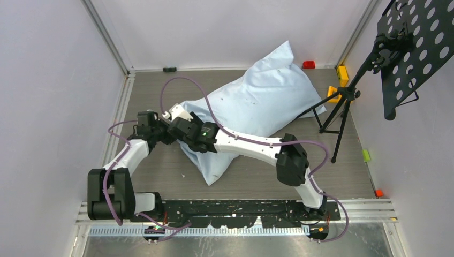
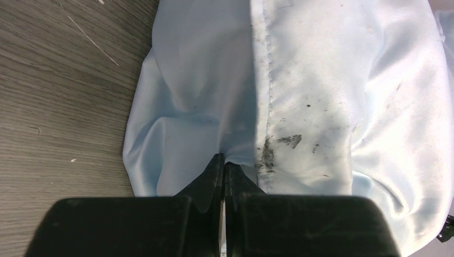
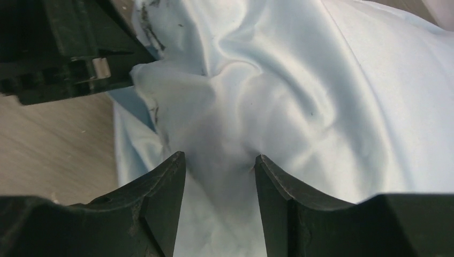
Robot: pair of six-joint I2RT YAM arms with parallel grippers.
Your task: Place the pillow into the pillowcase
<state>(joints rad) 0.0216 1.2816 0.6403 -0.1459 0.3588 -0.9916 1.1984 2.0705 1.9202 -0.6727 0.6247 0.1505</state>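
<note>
The light blue pillowcase (image 1: 257,101) lies plump and diagonal across the table, one corner raised at the back. No white pillow shows as its own thing; the filled case hides whatever is inside. My left gripper (image 1: 174,119) is at the case's near-left end. In the left wrist view it (image 2: 224,159) is shut on a fold of the pillowcase (image 2: 321,80) beside the smudged hem seam. My right gripper (image 1: 186,131) is just beside it. In the right wrist view it (image 3: 219,158) is open, with a mound of pillowcase (image 3: 321,80) between its jaws. The left gripper's fingers (image 3: 96,64) show at upper left.
A black tripod stand (image 1: 342,107) with a perforated black panel (image 1: 417,48) stands at the right. A red block (image 1: 309,65) and yellow blocks (image 1: 342,72) sit at the back right. Green (image 1: 366,155) and orange (image 1: 379,193) markers line the right edge. Walls close three sides.
</note>
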